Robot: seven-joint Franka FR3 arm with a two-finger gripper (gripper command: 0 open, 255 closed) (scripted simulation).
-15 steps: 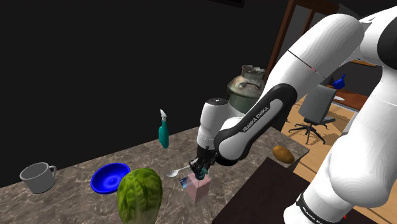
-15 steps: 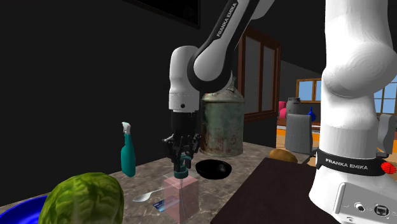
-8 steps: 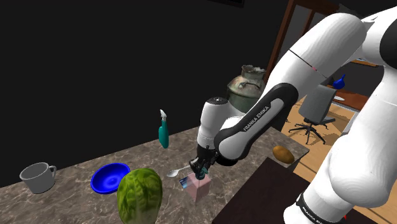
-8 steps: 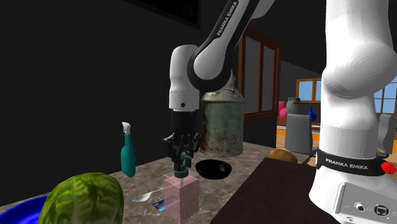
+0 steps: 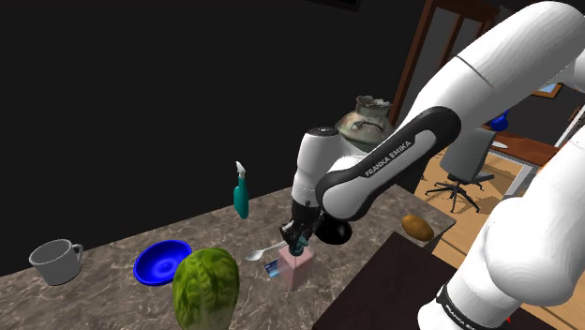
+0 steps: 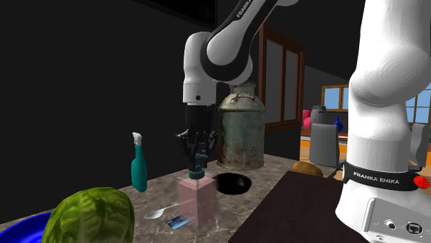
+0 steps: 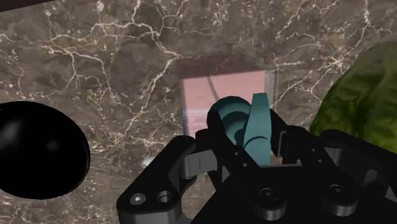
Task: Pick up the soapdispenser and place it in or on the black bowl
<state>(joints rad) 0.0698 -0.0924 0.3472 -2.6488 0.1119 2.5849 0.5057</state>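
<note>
Shoulder view has the white arm reaching down to the marble counter (image 5: 112,246), with the black tool (image 5: 298,246) hanging straight over the soap dispenser (image 5: 298,269), a pale pink see-through block topped by a teal pump. From the wrist view the tool (image 7: 251,143) is clamped on that pump, one finger pressed to each side of it, and the pink body of the soap dispenser (image 7: 222,92) sits directly beneath. Its base is lifted off the counter.

In the second exterior view the soap dispenser (image 6: 196,201) hangs upright under the tool (image 6: 198,168), and the black bowl (image 6: 231,183) lies near it at about 2 o'clock, apart from it. A spoon (image 6: 160,212) lies at its 9 o'clock.

Around the dispenser in the shoulder view:
- a teal spray bottle (image 5: 241,192) stands at 11 o'clock
- a blue bowl (image 5: 161,261) lies at 9 o'clock, with a green lettuce (image 5: 204,286) just in front of it
- a grey mug (image 5: 56,261) sits far out at 9 o'clock
- a metal milk can (image 5: 361,127) rises at 1 o'clock behind the arm
- a potato (image 5: 417,227) lies toward 2 o'clock
</note>
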